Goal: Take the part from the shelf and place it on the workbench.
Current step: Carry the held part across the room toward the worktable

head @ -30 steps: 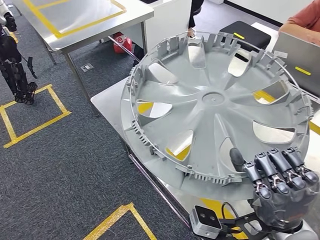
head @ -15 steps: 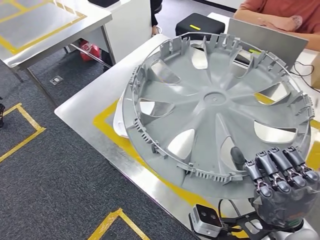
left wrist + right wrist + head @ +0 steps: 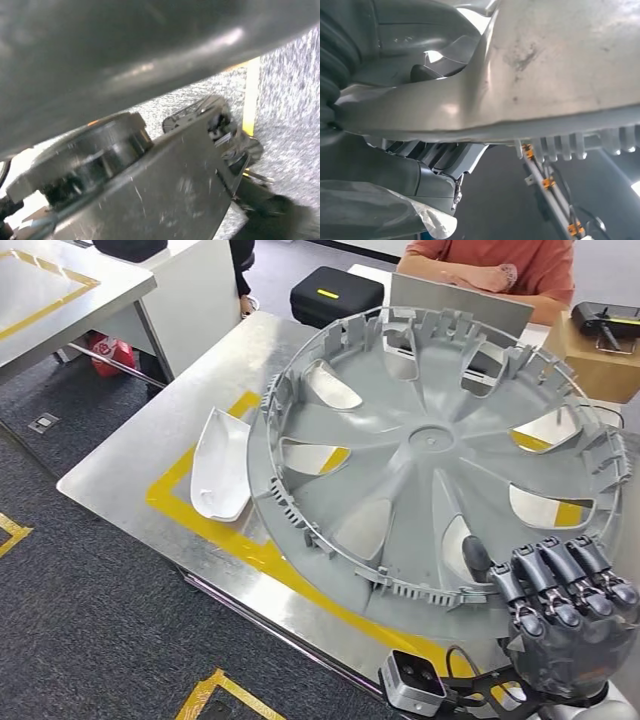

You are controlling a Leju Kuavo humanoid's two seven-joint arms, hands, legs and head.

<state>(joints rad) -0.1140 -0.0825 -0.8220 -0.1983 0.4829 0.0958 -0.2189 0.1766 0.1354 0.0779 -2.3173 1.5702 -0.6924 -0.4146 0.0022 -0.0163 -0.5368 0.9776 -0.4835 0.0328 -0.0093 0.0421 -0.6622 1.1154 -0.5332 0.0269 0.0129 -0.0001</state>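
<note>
Head view: a large grey wheel cover (image 3: 438, 455), the part, fills the centre and right, tilted above a metal workbench (image 3: 143, 455) marked with yellow tape. The robot's right hand (image 3: 562, 615), at five o'clock, grips its near rim, dark fingers (image 3: 555, 575) curled over the edge. A small pale shell-shaped piece (image 3: 220, 465) lies on the bench at nine o'clock, just beside the cover. The left hand's state cannot be told.

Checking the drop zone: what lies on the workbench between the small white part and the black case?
In the head view, bare metal workbench, crossed by a yellow tape line, lies between white part and black case.
</note>
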